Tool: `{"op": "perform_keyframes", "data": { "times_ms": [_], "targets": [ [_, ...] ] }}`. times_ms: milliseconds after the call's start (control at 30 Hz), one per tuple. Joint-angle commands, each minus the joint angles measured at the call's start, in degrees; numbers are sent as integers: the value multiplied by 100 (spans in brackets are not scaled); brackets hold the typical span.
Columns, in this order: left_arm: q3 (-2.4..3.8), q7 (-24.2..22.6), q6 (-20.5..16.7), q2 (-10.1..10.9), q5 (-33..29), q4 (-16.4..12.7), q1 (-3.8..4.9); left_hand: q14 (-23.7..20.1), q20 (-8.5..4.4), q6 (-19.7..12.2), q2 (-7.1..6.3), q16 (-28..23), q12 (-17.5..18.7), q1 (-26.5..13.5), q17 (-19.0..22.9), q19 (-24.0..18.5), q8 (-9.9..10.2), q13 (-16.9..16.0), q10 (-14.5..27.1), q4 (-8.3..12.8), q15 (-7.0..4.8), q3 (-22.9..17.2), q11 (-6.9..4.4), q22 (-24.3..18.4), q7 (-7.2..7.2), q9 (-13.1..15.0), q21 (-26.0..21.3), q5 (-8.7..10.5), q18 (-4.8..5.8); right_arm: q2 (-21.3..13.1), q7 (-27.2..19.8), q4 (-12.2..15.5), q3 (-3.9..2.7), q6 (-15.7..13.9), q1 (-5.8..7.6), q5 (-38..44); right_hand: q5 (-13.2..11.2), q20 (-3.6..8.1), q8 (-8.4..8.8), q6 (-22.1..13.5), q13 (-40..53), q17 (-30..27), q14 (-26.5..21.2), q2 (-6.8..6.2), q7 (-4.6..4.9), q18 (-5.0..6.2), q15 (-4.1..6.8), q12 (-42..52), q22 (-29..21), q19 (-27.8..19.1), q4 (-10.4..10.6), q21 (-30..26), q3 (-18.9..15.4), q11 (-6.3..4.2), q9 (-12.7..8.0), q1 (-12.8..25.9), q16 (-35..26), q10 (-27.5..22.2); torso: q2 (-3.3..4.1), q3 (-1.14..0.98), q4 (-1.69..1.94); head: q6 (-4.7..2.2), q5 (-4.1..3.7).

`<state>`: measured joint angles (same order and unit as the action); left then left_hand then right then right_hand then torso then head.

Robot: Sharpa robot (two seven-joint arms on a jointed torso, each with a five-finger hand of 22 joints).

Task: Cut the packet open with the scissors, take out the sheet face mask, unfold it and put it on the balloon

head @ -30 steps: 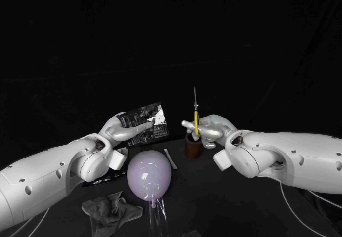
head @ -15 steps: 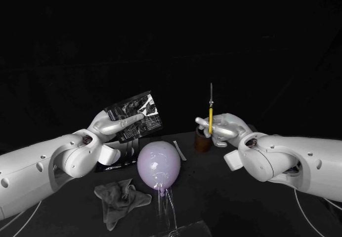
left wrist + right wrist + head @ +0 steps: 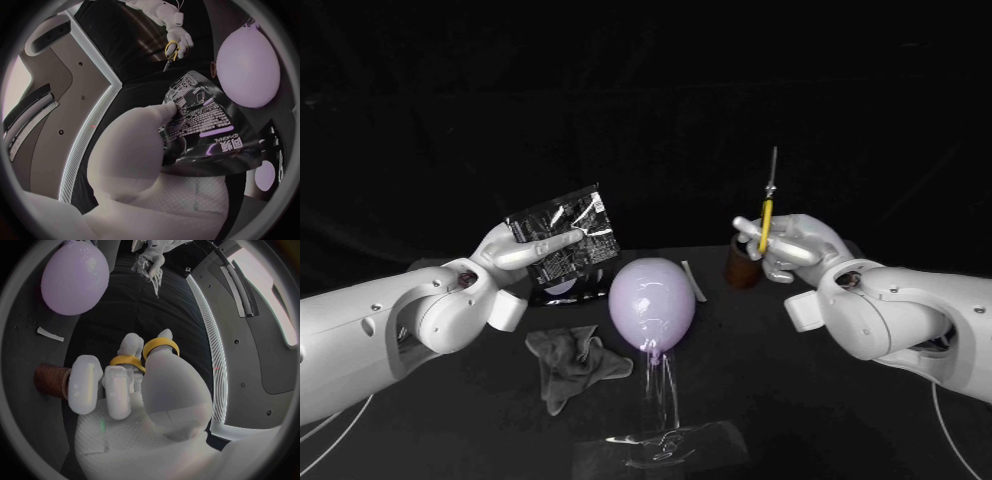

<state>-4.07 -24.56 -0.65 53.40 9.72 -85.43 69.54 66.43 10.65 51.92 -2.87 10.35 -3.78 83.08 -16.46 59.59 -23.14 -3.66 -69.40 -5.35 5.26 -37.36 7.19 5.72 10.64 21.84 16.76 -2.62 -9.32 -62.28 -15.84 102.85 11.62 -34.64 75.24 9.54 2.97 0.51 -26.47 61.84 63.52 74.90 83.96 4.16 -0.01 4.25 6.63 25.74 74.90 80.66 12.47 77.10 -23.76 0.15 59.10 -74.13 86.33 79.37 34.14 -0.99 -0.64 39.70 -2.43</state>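
A brown cylindrical holder [image 3: 741, 270] stands on the black bench [image 3: 790, 410]; a small white strip [image 3: 692, 284] lies near it, a crumpled grey cloth [image 3: 574, 362] and clear film [image 3: 668, 445] well apart.

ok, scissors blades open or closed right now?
Closed: the scissors blades rise as one thin line, pointing up from the right hand, well clear of the packet in the left hand.

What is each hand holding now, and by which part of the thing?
The left hand holds the packet by its left side. The right hand holds the scissors by the yellow handles, blades pointing up.
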Motion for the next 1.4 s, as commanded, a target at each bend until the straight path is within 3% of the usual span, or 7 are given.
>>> {"op": "perform_keyframes", "data": {
  "times_ms": [33, 100, 267, 500, 600, 933, 1400],
  "targets": [
    [-11, 48, 345, 106, -114, -69, -81, 15, -9, 33, 18, -28, 13, -18, -4, -7, -25, 0, -4, 9, -43, 17, 10, -7, 1, 236, 26, -19, -107, 18, -176, -44, -5, 85, -21, -43, -10, -13, 27, -2, 12, 857, 477, 847, -37, -78, 44, 3413, 663, 43, -44, 19, -4, -437, 5, -898, 34, 659, -22, 23, 23, 195, 271],
    [-31, 100, 471, 200, -108, -81, -173, 15, -9, 33, 18, -28, 13, -18, -4, -7, -25, 0, -4, 9, -43, 17, 10, -7, 1, 236, 26, -19, -107, 28, -177, -78, -5, 90, -35, -50, -9, -12, 28, -1, 15, 871, 479, 847, -38, -80, 44, 3415, 668, 47, -48, 26, -6, -438, 7, -902, 42, 660, -28, 23, 27, 296, 442],
    [-62, 219, 810, 349, 1, -43, -391, 17, -9, 35, 18, -28, 13, -21, -5, -5, -25, -1, -6, 8, -44, 19, 9, -7, -1, 237, 27, -19, -108, 45, -176, -134, -4, 98, -68, -58, -9, -12, 28, 0, 25, 881, 481, 848, -38, -81, 45, 3426, 670, 49, -50, 28, -8, -438, 8, -903, 46, 662, -35, 42, 44, 485, 701],
    [-130, 414, 1105, 501, 412, 145, -675, 17, -9, 35, 17, -28, 13, -23, -6, -4, -25, -1, -7, 8, -45, 20, 8, -7, -3, 238, 28, -19, -108, 51, -168, -182, -4, 106, -100, -61, -9, -12, 28, 4, 31, 890, 483, 850, -39, -83, 45, 3431, 676, 54, -54, 36, -11, -439, 12, -907, 52, 663, -46, 65, 69, 642, 955],
    [-149, 569, 1028, 565, 721, 223, -754, 17, -9, 35, 16, -28, 13, -24, -6, -4, -25, 0, -7, 9, -45, 21, 8, -7, -3, 238, 28, -19, -108, 53, -164, -195, -4, 112, -106, -62, -9, -11, 29, 8, 37, 899, 485, 854, -39, -83, 45, 3437, 678, 56, -58, 38, -14, -439, 16, -911, 56, 665, -50, 66, 75, 715, 1130],
    [-181, 1020, 869, 653, 1359, 413, -882, 20, -12, 42, 7, -29, 12, -26, -8, 1, -26, -1, -14, 16, -49, 24, 2, -5, -8, 242, 34, -19, -111, 57, -163, -236, -4, 115, -116, -62, -9, -11, 29, 11, 45, 908, 487, 856, -40, -85, 46, 3443, 682, 59, -62, 43, -18, -440, 19, -914, 61, 667, -46, 63, 53, 786, 1283],
    [-193, 1706, 516, 559, 1985, 565, -904, 18, -13, 42, -12, -34, 17, -39, -10, 0, -21, 1, -10, 17, -50, 30, 3, -5, -8, 244, 37, -19, -110, 51, -168, -225, -4, 121, -118, -62, -9, -11, 30, 14, 46, 910, 488, 858, -41, -88, 46, 3443, 690, 68, -67, 56, -22, -441, 23, -918, 63, 668, -48, 60, 53, 847, 1313]
  ]
}}
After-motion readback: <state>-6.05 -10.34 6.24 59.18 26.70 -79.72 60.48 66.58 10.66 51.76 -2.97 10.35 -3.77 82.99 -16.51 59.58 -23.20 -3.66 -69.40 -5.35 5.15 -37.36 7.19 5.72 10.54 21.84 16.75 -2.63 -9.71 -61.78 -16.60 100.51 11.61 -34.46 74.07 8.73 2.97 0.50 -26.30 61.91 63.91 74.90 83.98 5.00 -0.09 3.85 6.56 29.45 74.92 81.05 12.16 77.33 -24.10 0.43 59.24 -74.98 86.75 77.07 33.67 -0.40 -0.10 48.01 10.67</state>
